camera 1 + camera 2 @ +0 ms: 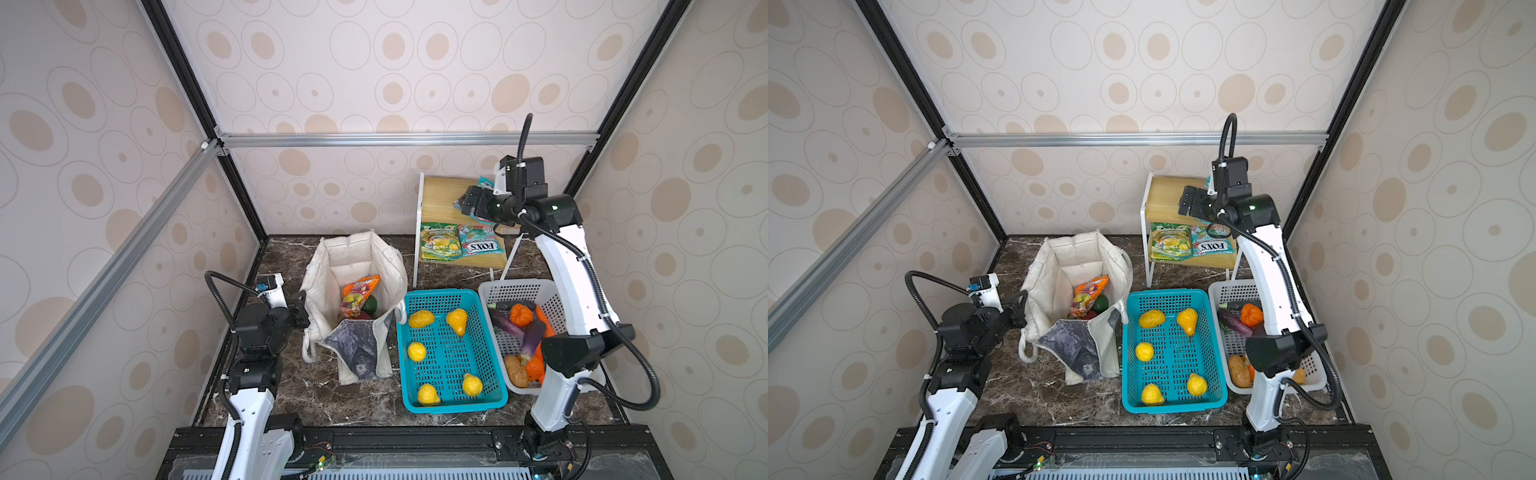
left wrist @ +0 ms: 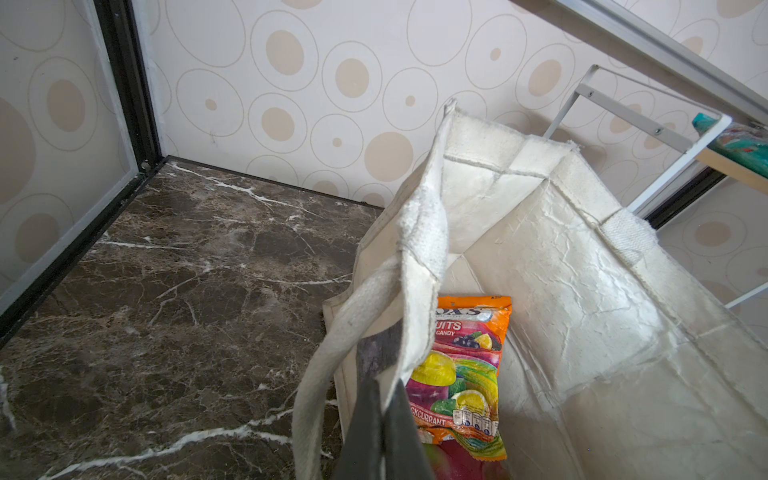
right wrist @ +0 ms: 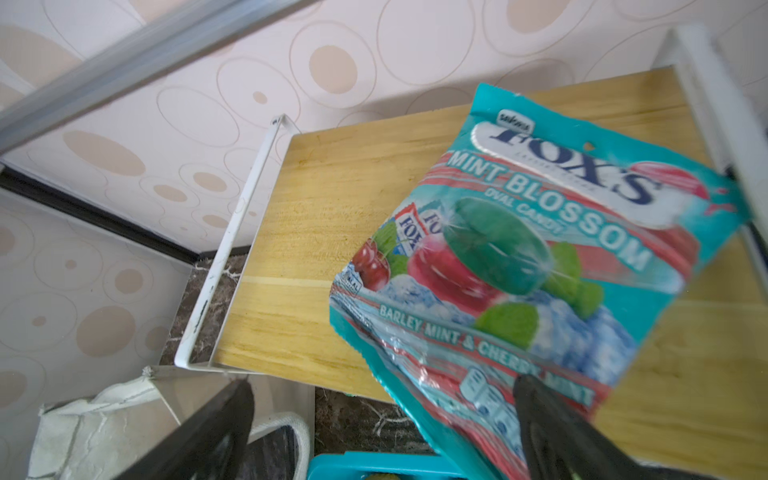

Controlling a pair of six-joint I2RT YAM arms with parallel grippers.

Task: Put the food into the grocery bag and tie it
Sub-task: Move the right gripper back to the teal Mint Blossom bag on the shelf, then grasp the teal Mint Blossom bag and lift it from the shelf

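Observation:
The grocery bag (image 1: pixel 353 262) (image 1: pixel 1077 255) stands open on the marble table. My left gripper (image 1: pixel 300 309) (image 1: pixel 1017 305) (image 2: pixel 384 395) is shut on its left rim, beside a white handle. Inside the grocery bag (image 2: pixel 561 270) lie an orange candy packet (image 1: pixel 360 291) (image 2: pixel 465 365) and a dark green fruit (image 1: pixel 370 305). My right gripper (image 1: pixel 467 203) (image 1: pixel 1187 203) (image 3: pixel 382 415) is open over the top shelf of a small rack. A teal mint candy packet (image 3: pixel 540 257) lies on that shelf, its lower end overhanging the edge between the spread fingers.
On the rack's lower shelf (image 1: pixel 478 262) lie a green-yellow packet (image 1: pixel 439 242) and another teal packet (image 1: pixel 482 245). A teal basket (image 1: pixel 451 409) holds several yellow fruits. A white basket (image 1: pixel 519 286) holds eggplants, orange produce and a brown potato, partly behind the right arm.

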